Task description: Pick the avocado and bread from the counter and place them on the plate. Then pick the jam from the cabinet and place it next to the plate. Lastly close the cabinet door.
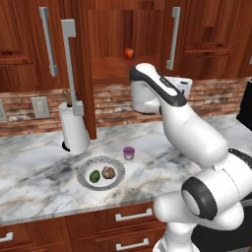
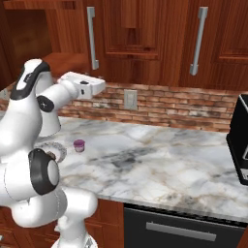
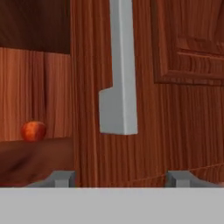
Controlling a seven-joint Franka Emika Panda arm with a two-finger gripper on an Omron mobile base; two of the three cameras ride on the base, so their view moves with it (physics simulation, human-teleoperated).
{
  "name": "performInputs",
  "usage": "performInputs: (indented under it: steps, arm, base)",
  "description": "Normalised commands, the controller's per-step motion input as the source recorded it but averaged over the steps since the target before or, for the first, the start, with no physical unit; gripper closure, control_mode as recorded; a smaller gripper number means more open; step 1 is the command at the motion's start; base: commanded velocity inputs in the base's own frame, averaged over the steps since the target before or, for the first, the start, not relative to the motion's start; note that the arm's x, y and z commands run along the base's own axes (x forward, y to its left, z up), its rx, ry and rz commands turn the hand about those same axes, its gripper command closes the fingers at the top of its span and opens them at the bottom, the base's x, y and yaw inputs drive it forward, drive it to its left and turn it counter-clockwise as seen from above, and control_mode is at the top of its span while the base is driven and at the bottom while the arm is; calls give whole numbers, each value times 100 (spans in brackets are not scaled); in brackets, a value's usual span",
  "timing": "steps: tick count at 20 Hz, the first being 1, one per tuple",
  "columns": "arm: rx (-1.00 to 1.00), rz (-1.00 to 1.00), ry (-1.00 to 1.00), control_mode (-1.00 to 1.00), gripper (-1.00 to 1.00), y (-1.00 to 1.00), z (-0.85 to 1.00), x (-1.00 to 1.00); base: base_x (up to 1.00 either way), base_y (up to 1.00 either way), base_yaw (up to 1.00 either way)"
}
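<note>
I judge that the last step is in hand: the small round dark-green avocado (image 1: 94, 176) and the small brown bread lump (image 1: 108, 173) lie side by side on the round white plate with the grey speckled rim (image 1: 84, 181), at lower left of the left base view. The small lilac jam jar with its purple lid (image 1: 129, 153) stands on the white-grey marble surface (image 1: 39, 167), just beside the plate.

So the thing to handle now is the tall reddish-brown wooden cabinet door (image 1: 84, 74). In the left base view it stands open, turned edge-on, its long grey metal bar handle (image 1: 70, 64) toward me. I expect it to be stiff and fairly light, and to swing on its hinge. A flat push on the panel near the handle side should move it; the smooth bar may slip if pinched.

In the hand view a grey bar handle (image 3: 119, 70) is in the middle, and a small red-orange round fruit (image 3: 33, 131) sits on the dark wooden cabinet shelf (image 3: 30, 155) at left.

The arm is raised, elbow high, wrist level, and the hand (image 3: 121, 177) points at the cabinets. Its fingers (image 3: 61, 177) stand apart and hold nothing.
</note>
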Motion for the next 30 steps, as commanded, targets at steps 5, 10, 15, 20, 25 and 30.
performInputs:
  steps: [5, 10, 15, 20, 25, 30]
  arm:
    - [10, 2, 2, -100, -100, -43, 61, -75]
    - [4, 0, 21, -100, -100, -5, 51, -81]
    - [-1, 0, 35, -100, -100, 0, 56, -88]
    - [-13, 0, 33, -100, -100, -4, 59, -96]
    - [-39, 0, 12, -100, -100, -12, 15, -88]
    - [-75, 0, -5, -100, -100, 0, 17, -55]
  base:
    - [0, 0, 0]
    - [0, 0, 0]
    - [0, 0, 0]
    - [0, 0, 0]
    - [0, 0, 0]
    - [0, 0, 0]
